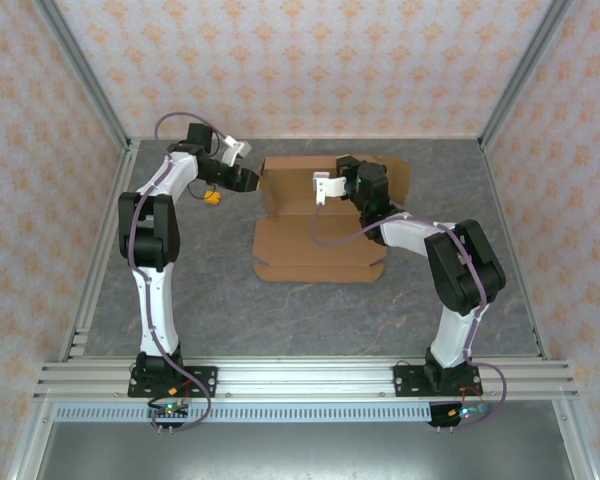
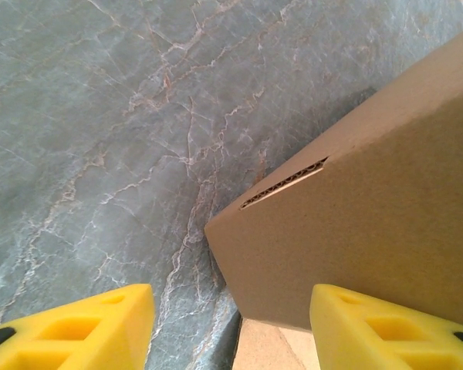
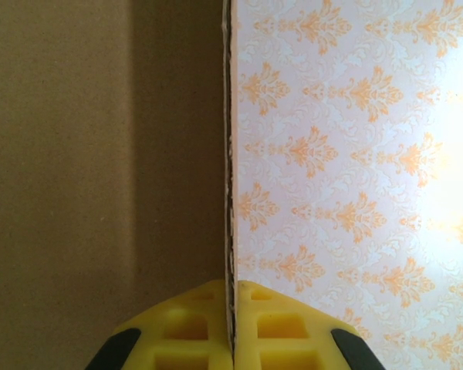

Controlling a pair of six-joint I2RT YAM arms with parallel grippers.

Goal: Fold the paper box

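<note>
The paper box [image 1: 315, 248] is a brown cardboard sheet lying flat mid-table, with its back panel [image 1: 295, 185] raised upright. My right gripper [image 1: 348, 190] is over that panel. In the right wrist view its yellow fingers [image 3: 193, 327] are shut on the panel's thin edge [image 3: 230, 154], with brown card to the left. My left gripper [image 1: 248, 180] is at the box's left end. Seen from the left wrist, it [image 2: 231, 331] is open, and a corner of a cardboard flap [image 2: 355, 223] reaches between the fingers, close to the right fingertip [image 2: 378, 327].
A tiny orange block [image 1: 212, 197] lies on the grey marbled table [image 1: 310, 310] just left of the box, under the left arm. Patterned walls and aluminium rails [image 1: 100, 230] enclose the table. The arms' bases are bolted at the near edge.
</note>
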